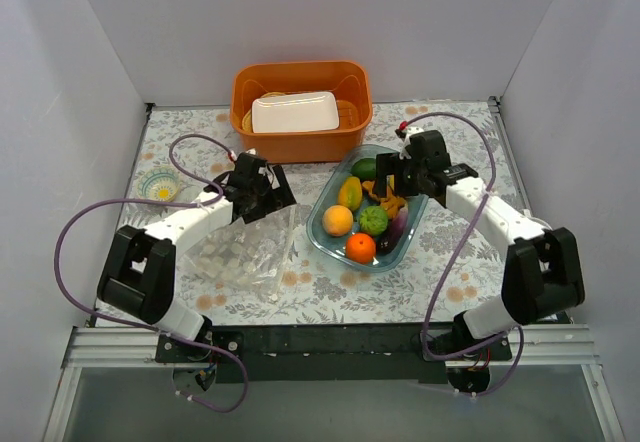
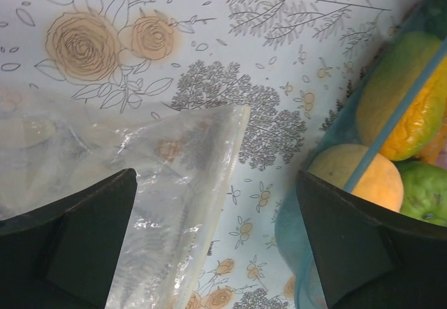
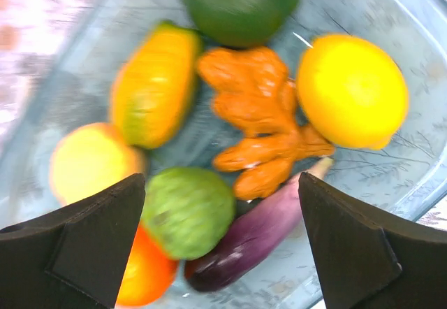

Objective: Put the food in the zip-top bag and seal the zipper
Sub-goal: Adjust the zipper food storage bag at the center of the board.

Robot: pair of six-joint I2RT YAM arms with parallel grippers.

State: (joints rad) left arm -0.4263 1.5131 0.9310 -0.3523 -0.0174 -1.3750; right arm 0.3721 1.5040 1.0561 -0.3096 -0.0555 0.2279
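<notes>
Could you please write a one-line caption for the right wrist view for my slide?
Open right tool hovers over the food in the blue tray.

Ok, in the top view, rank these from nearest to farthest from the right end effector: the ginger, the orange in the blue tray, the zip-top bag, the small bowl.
1. Ginger, in the blue tray, right by the right end effector.
2. Orange, at the tray's near end.
3. Zip-top bag, left of the tray.
4. Small bowl, at the far left.

Food (image 1: 373, 220) in blue tray (image 1: 322, 238); zip-top bag (image 1: 250, 252) crumpled beside (probably empty).
</notes>
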